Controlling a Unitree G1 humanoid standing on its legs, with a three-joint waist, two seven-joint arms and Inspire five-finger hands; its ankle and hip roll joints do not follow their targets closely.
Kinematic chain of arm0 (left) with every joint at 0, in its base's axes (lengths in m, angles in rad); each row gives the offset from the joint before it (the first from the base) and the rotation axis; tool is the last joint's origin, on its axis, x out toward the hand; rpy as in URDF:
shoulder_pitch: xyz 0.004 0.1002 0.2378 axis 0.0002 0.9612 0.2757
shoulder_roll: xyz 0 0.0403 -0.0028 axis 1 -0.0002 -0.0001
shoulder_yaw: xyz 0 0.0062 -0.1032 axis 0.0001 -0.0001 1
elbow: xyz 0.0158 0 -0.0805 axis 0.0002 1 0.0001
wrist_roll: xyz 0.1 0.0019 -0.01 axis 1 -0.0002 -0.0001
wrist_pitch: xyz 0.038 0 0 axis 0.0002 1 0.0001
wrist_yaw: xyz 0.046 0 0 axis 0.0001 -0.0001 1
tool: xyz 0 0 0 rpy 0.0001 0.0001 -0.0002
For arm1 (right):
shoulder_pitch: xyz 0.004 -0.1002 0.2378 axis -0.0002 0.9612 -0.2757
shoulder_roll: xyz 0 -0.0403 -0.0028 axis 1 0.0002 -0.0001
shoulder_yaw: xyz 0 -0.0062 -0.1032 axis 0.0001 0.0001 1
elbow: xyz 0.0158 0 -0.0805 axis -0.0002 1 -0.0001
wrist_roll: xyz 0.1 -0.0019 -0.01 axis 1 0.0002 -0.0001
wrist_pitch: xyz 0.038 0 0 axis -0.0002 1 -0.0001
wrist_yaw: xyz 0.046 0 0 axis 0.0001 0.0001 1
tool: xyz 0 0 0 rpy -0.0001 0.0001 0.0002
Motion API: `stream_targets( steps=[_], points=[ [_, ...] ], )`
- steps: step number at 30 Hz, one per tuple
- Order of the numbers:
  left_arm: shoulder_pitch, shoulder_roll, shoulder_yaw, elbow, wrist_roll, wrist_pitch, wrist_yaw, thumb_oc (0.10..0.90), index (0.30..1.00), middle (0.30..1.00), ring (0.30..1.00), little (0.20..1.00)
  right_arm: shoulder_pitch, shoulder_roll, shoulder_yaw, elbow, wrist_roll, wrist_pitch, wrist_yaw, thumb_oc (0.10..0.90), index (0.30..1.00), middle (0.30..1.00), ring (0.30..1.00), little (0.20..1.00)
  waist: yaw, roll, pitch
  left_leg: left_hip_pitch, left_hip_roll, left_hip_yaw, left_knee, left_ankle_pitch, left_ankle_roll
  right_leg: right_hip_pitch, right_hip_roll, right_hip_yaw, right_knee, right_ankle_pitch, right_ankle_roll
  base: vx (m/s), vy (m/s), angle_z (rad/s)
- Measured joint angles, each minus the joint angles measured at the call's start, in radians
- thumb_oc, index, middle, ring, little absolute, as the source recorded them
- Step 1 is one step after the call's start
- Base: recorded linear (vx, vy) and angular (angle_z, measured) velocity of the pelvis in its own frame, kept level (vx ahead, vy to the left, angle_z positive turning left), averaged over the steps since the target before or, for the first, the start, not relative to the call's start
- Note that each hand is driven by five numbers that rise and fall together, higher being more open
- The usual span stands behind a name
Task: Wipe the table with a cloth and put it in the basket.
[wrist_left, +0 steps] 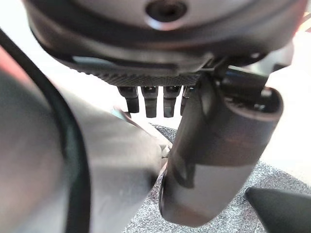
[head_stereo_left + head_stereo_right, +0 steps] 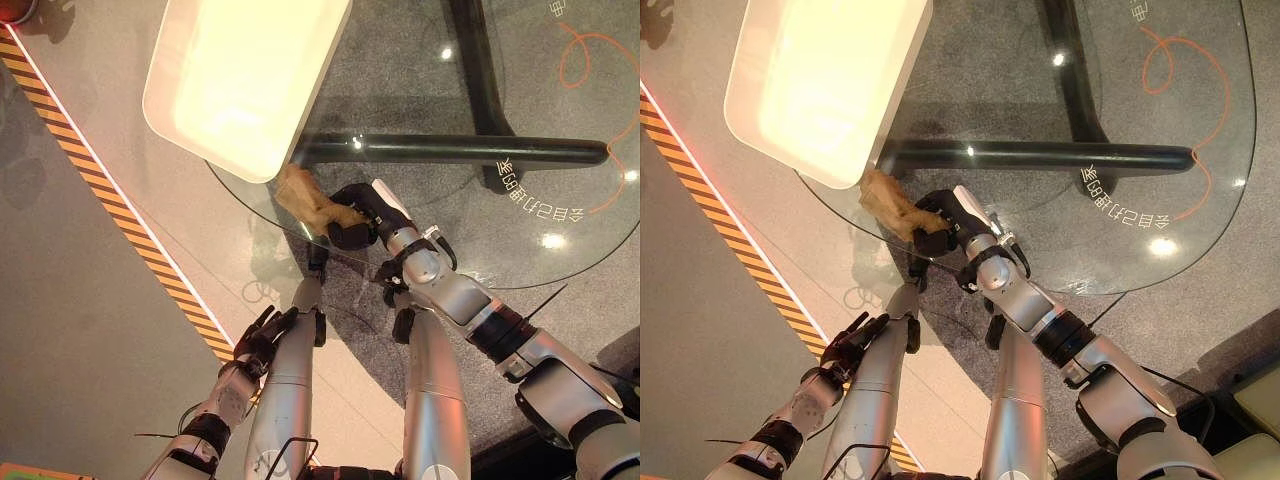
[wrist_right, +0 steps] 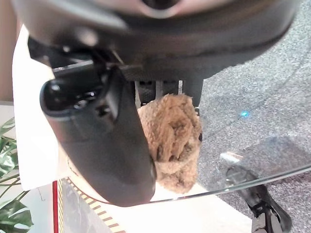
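Note:
A crumpled brown cloth (image 2: 308, 200) sits on the near rim of the round glass table (image 2: 520, 235), right beside the corner of the white basket (image 2: 228, 165). My right hand (image 2: 356, 216) reaches over the table's edge and is shut on the cloth. In the right wrist view the cloth (image 3: 173, 141) bunches between the thumb and the curled fingers. Below the table at the lower left, my left hand (image 2: 262, 336) hangs open and holds nothing. Its fingers (image 1: 150, 101) are straight in the left wrist view.
The basket stands on the table's far left part and overhangs the rim. A black table base (image 2: 450, 150) shows through the glass. A yellow-black striped line (image 2: 100, 190) crosses the floor at the left. White lettering (image 2: 590, 60) marks the glass at the right.

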Motion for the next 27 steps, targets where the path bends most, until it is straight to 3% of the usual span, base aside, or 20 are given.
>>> stream_targets(
  steps=[9,17,27],
  points=[
    [0.001,0.000,-0.004,0.004,-0.001,-0.001,-0.003,0.800,0.900,0.900,0.900,0.900,0.033,0.010,-0.065,0.021,0.007,-0.003,-0.188,0.100,0.300,0.300,0.300,0.200,-0.002,-0.001,0.000,0.009,-0.001,0.000,0.018,-0.003,0.003,0.014,-0.003,0.005,0.001,-0.003,0.000,0.00,-0.007,0.00],
    [0.008,0.005,-0.004,-0.008,-0.002,-0.018,-0.005,0.800,0.900,0.900,0.900,0.900,0.000,-0.007,-0.099,0.059,0.027,-0.027,-0.216,0.100,0.300,0.300,0.300,0.200,-0.009,-0.007,-0.002,-0.018,0.003,0.003,0.031,-0.007,0.012,-0.003,0.003,0.005,-0.014,0.004,0.001,-0.02,-0.031,-0.03],
    [0.006,0.027,-0.025,-0.017,-0.020,-0.019,-0.020,0.800,0.900,0.900,0.900,0.900,-0.023,-0.028,-0.141,0.096,0.078,-0.117,-0.300,0.100,0.300,0.300,0.300,0.200,-0.024,-0.008,-0.001,-0.038,0.000,0.012,0.026,-0.008,0.014,-0.024,0.002,0.024,-0.032,0.017,0.011,0.00,-0.009,-0.01]
  ],
)
